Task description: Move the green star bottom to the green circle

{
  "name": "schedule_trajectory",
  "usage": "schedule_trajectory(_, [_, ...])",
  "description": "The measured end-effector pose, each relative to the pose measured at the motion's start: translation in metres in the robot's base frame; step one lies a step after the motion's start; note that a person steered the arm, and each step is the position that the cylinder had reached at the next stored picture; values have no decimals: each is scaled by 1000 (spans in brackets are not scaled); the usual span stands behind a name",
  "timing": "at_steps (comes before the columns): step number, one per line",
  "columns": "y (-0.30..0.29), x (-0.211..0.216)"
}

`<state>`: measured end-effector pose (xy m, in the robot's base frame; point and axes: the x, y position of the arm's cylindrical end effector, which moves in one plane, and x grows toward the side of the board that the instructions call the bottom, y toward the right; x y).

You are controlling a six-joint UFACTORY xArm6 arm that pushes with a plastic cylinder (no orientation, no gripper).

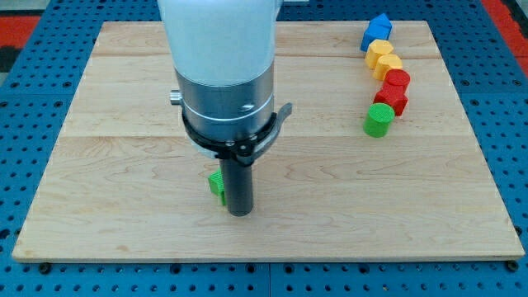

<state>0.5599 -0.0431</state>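
Note:
The green star (216,186) lies at the view's lower middle of the wooden board (124,165), mostly hidden behind my rod. My tip (239,213) rests on the board right beside the star, on its right and slightly below it, apparently touching. The green circle (379,120), a short green cylinder, stands far to the view's upper right, at the lower end of a row of blocks.
Above the green circle runs a diagonal row: two red blocks (394,91), two yellow blocks (384,58) and a blue block (377,31) near the board's top right. The arm's white and metal body (223,74) hides the board's upper middle.

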Motion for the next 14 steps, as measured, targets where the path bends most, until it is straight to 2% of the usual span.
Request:
schedule_trajectory(1, [-72, 5])
schedule_trajectory(2, [-116, -4])
schedule_trajectory(3, [-51, -22])
schedule_trajectory(4, [59, -27])
schedule_trajectory(5, [133, -31])
schedule_trajectory(7, [7, -25])
schedule_trajectory(8, [-15, -39])
schedule_trajectory(9, [27, -63])
schedule_trajectory(10, [113, -68])
schedule_trajectory(11, [156, -68])
schedule_trajectory(12, [119, -65])
schedule_trajectory(13, [109, -45])
schedule_trajectory(14, [149, -33])
